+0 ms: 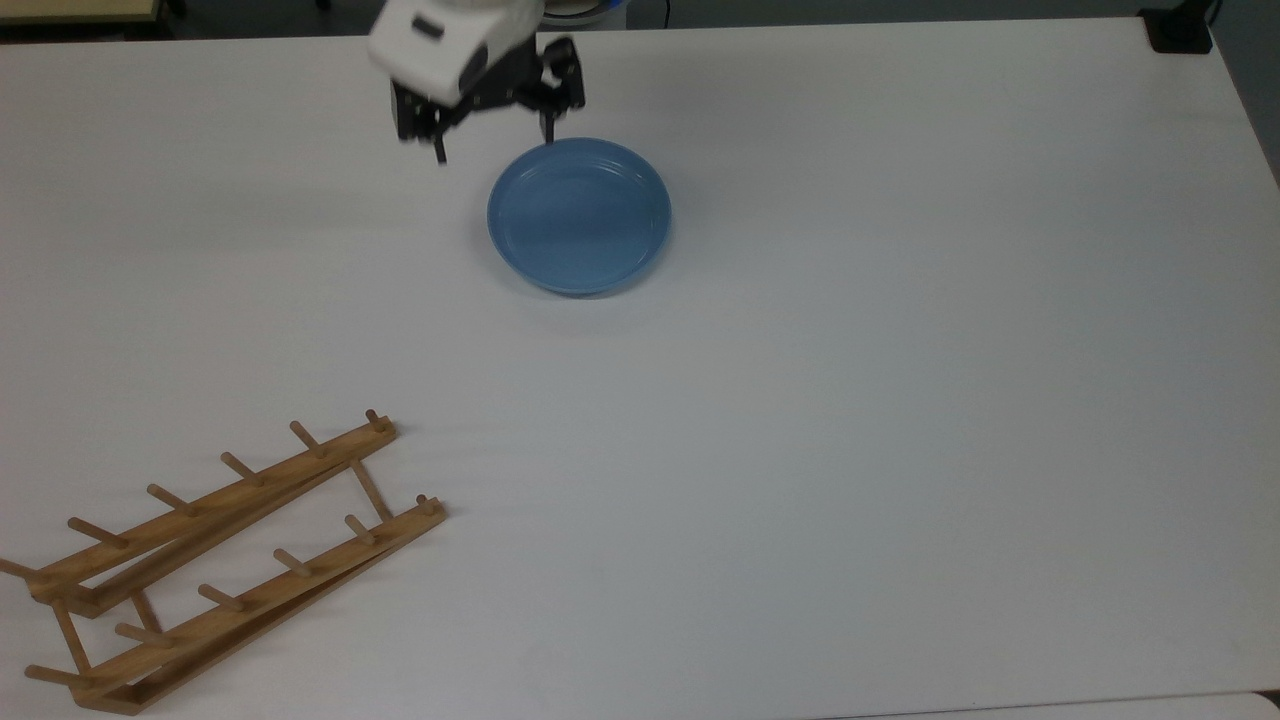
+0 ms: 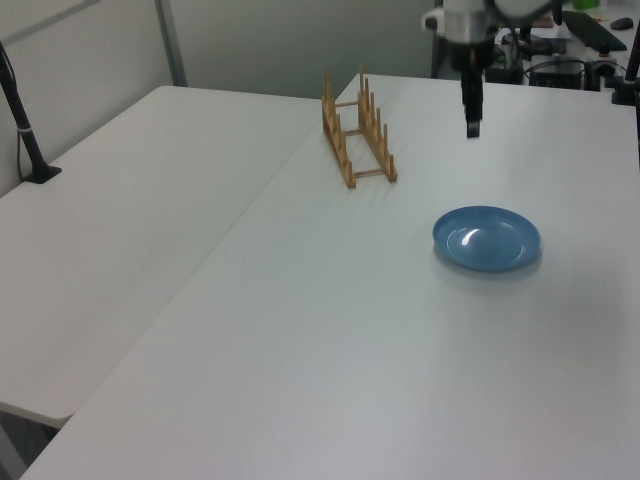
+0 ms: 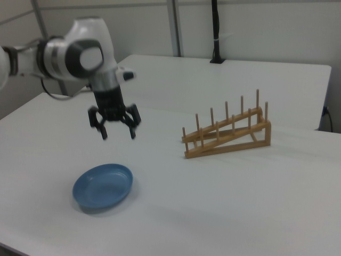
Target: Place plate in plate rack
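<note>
The light-blue plate (image 1: 579, 216) lies flat on the white table, also seen as the plate (image 2: 486, 239) and the plate (image 3: 103, 186). The wooden plate rack (image 1: 220, 560) stands at the top view's lower left, far from the plate; it is the plate rack (image 2: 358, 133) in the left view and the plate rack (image 3: 228, 134) in the right view. My gripper (image 1: 493, 140) hangs open above the table at the plate's upper-left rim in the top view, one fingertip (image 1: 548, 133) over the rim. The gripper (image 3: 118, 133) holds nothing and hovers well above the plate. The gripper (image 2: 472, 126) points down.
The white table (image 1: 900, 400) has wide bare room between plate and rack. A black clamp base (image 1: 1180, 30) sits at the top view's upper right corner. A second white table (image 2: 130, 200) adjoins at the left view's left, with a black post (image 2: 25, 130).
</note>
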